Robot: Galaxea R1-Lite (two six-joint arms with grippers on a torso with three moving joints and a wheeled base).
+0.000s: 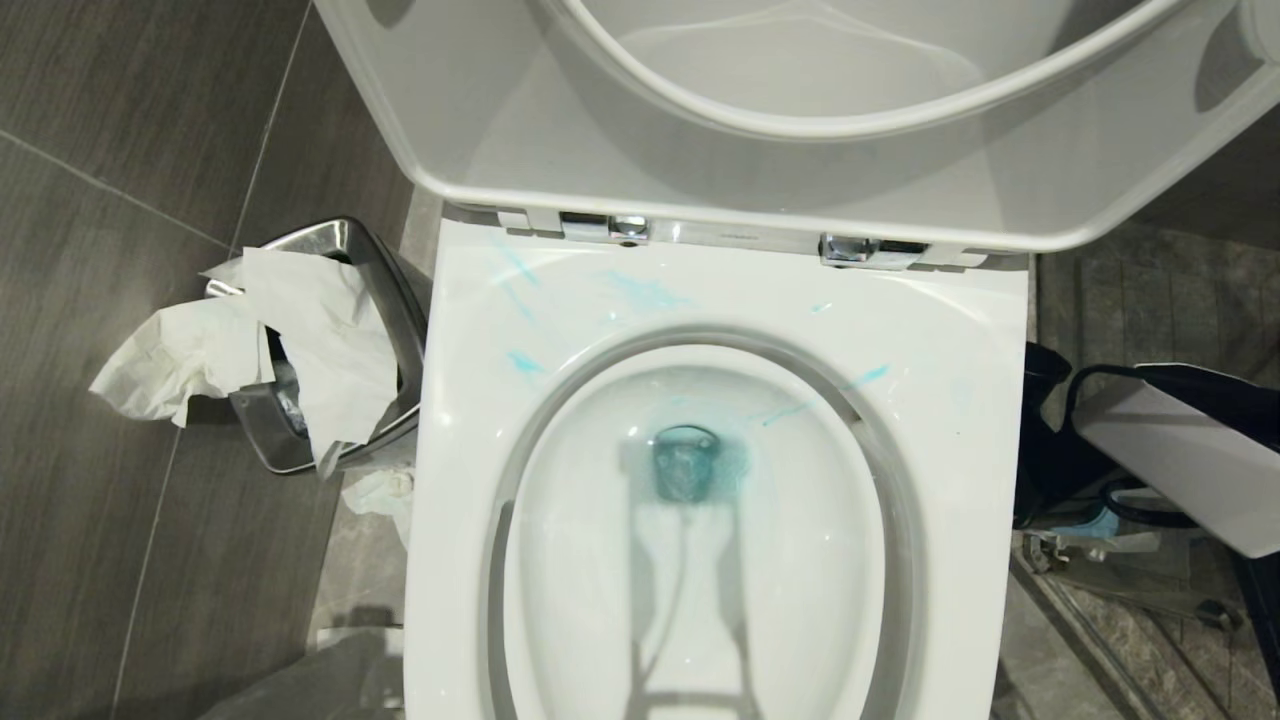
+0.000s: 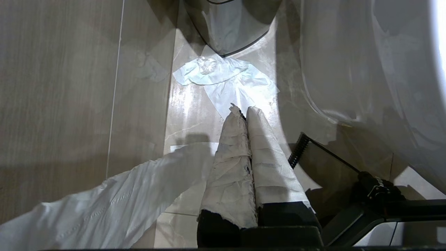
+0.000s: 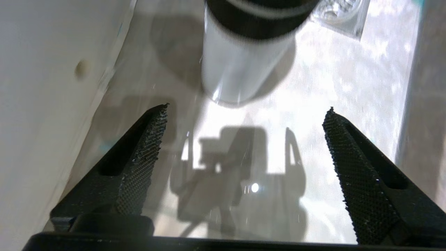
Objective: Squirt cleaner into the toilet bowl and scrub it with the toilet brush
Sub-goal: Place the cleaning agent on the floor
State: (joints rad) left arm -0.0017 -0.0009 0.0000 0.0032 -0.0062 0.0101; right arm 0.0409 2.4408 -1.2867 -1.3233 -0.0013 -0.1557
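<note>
Right tool (image 3: pixel 244 139): jaws wide, empty.
Left tool (image 2: pixel 245 115): closed, parked.
Container (image 3: pixel 240 66), 12 o'clock: likely rigid, slick; grip its straight wall.

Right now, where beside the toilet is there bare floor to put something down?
Left of the steel bin, dark floor tiles lie bare. Between bin and toilet it is tight, with tissue lying there. The right side is crowded by my right arm and gripper.

left gripper (image 2: pixel 244 111): paper-wrapped, closed | above floor tissue (image 2: pixel 226 82) | steel bin (image 2: pixel 230 28) beyond
</note>
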